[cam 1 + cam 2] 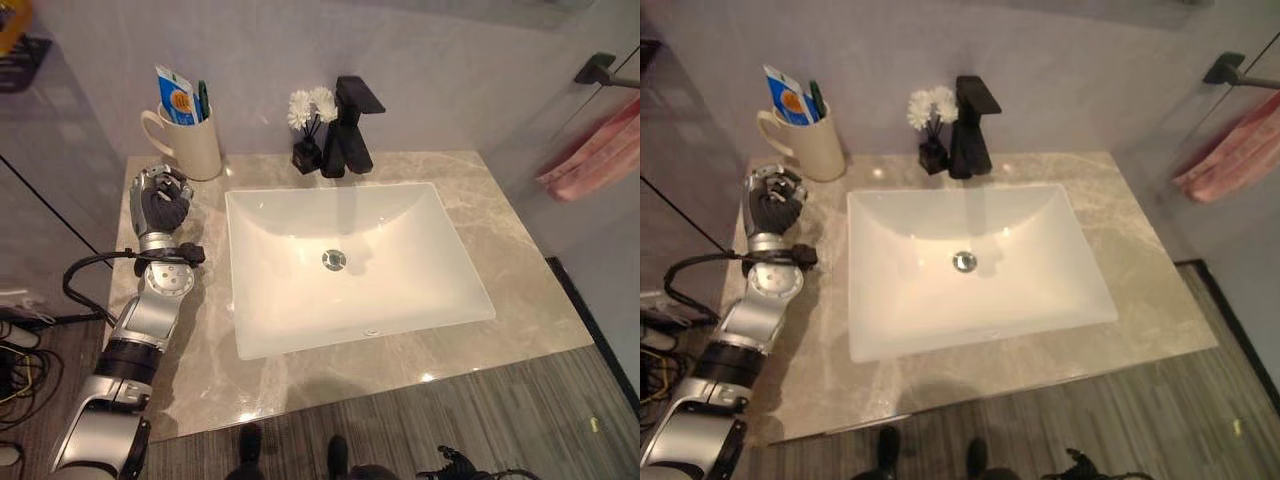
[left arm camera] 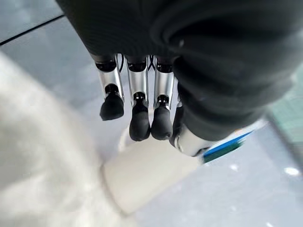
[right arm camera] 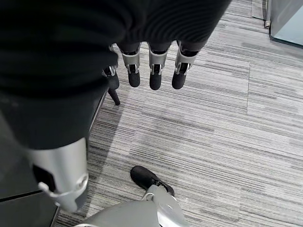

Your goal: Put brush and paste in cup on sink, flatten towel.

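Cup [image 1: 190,140] holds paste [image 1: 176,97] and brush [image 1: 203,100]; left robot hand [image 1: 160,205] relaxed, empty.

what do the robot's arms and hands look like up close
The left arm is built of rounded silver-grey segments with black bands at the joints. The left hand has a dark ribbed cover over its palm and thumb base, and silver fingers ending in matte black rounded tips. The right hand looks the same: dark ribbed cover, silver fingers, black tips.
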Available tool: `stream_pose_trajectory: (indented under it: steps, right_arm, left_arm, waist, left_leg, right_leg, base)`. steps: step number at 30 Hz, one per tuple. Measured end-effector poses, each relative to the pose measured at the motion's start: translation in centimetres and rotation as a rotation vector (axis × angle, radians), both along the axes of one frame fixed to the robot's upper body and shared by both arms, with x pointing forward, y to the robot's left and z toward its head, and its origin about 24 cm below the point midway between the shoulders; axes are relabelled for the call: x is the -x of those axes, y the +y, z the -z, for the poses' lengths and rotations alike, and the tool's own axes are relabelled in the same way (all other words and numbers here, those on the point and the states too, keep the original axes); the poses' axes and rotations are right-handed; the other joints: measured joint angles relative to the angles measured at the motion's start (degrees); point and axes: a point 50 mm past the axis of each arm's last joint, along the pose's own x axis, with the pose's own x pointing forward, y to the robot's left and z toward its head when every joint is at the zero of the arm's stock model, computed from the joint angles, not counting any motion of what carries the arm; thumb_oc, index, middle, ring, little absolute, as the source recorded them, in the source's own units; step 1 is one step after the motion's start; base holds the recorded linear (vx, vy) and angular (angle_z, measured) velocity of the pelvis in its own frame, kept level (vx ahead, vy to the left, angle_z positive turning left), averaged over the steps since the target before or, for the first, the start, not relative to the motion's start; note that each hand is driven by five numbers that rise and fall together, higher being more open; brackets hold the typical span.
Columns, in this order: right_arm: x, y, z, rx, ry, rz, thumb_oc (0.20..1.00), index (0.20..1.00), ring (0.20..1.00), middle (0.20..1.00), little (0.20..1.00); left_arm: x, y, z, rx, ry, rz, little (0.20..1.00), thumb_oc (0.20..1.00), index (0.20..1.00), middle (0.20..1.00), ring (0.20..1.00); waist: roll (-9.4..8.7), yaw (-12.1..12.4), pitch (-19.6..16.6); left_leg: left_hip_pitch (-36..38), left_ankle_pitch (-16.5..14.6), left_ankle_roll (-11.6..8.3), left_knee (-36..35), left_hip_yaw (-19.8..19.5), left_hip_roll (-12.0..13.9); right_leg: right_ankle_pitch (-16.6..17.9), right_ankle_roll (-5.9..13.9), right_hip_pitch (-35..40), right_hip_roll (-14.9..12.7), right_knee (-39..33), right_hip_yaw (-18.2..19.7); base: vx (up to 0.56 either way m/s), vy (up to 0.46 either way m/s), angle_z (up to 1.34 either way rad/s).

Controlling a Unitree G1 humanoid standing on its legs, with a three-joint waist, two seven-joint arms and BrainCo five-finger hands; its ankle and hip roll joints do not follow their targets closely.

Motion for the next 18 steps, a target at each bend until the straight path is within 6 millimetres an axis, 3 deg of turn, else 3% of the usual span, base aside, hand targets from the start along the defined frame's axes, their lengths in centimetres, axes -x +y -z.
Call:
stream_pose_trajectory:
  steps: [9,11,15,18]
  right_arm:
    - [0.3,-1.0,-0.3,0.006,-0.023,0.07,1.0,1.0,1.0,1.0,1.0]
    - [0.0,-1.0,-0.4,0.003,-0.043,0.072,1.0,1.0,1.0,1.0,1.0]
    - [-0.4,-0.7,-0.8,-0.025,-0.097,0.087,1.0,1.0,1.0,1.0,1.0]
    - [-1.4,-0.4,-1.3,-0.049,-0.169,0.082,1.0,1.0,1.0,1.0,1.0]
  left_arm:
    - [2.5,-3.5,-0.6,0.102,-0.093,0.311,0.2,0.2,0.2,0.2,0.2]
    - [2.9,-4.3,0.2,0.169,-0.071,0.394,0.2,0.2,0.2,0.2,0.2]
    - [4.0,-5.5,1.3,0.277,-0.052,0.516,0.2,0.2,0.2,0.2,0.2]
    - [4.8,-5.7,3.0,0.369,0.002,0.563,0.2,0.2,0.2,0.2,0.2]
  waist:
    - [2.43,-0.5,-1.5]
    - [3.32,-0.7,-2.1]
    - [5.17,-3.9,-3.1]
    - [6.02,-3.2,-3.7]
  left_leg:
    - [3.1,-0.5,0.57,0.0,1.9,0.1]
    - [4.2,-1.0,0.99,-0.1,3.6,0.3]
    - [6.1,-1.8,0.95,-0.1,6.9,0.3]
    - [8.3,-3.7,0.67,-0.2,12.8,1.3]
  right_leg:
    - [0.0,0.01,1.8,-0.1,0.4,1.9]
    - [0.0,0.09,1.8,-0.1,0.7,3.6]
    - [0.4,0.25,1.4,0.1,1.0,7.1]
    - [1.2,0.25,0.8,0.7,0.3,13.1]
  base:
    - [-0.02,0.006,-0.11]
    - [-0.03,0.026,-0.43]
    - [-0.01,-0.009,-0.5]
    - [-0.01,-0.013,-0.98]
